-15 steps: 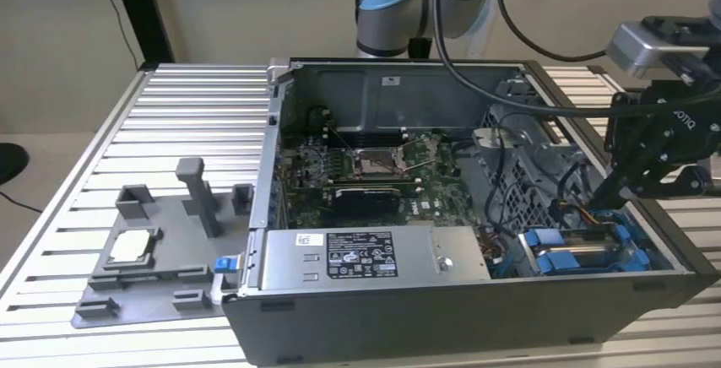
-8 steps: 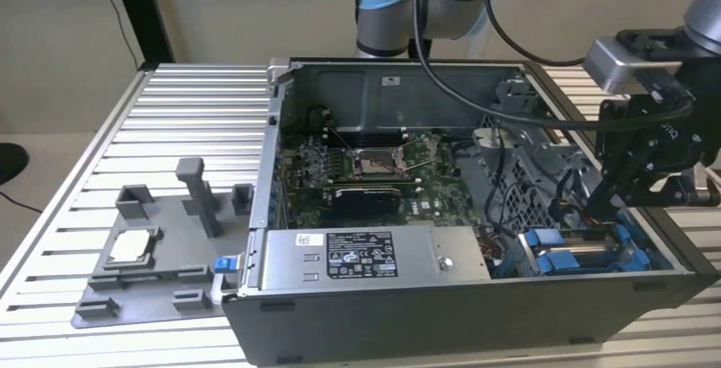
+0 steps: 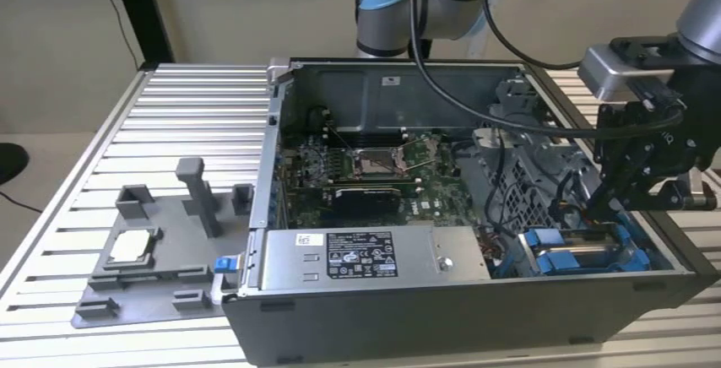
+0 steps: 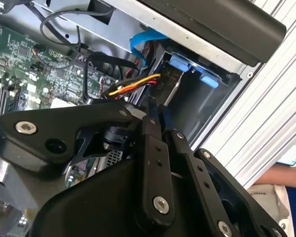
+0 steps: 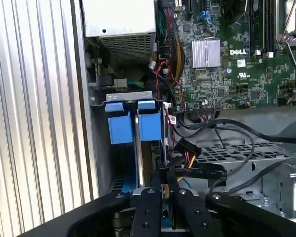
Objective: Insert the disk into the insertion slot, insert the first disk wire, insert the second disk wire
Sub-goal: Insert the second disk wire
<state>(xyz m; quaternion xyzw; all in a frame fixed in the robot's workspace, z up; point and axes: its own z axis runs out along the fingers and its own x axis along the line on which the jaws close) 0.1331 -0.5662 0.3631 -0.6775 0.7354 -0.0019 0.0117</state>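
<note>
The disk (image 5: 136, 148) stands on edge in the insertion slot (image 5: 147, 165) of the grey perforated drive cage (image 5: 246, 153), its blue carrier tabs (image 5: 121, 123) facing out. In the exterior view the blue carrier (image 3: 555, 254) sits at the case's front right corner. My gripper (image 5: 165, 174) hangs right over that bay (image 3: 617, 203), fingers nearly together on a black wire connector (image 5: 197, 172). A second connector with yellow and red wires (image 5: 187, 147) lies just beside it. The same fingers (image 4: 150, 128) point at those wires (image 4: 138, 84) in the second wrist view.
The open case holds the motherboard (image 3: 360, 174) with its CPU socket (image 3: 376, 161) and the labelled power-supply box (image 3: 360, 254). A blue flat cable (image 4: 143, 44) loops near the cage. On the exterior view's left is a grey fixture tray (image 3: 147, 250). A person's arm (image 4: 286, 180) is beside the ribbed table.
</note>
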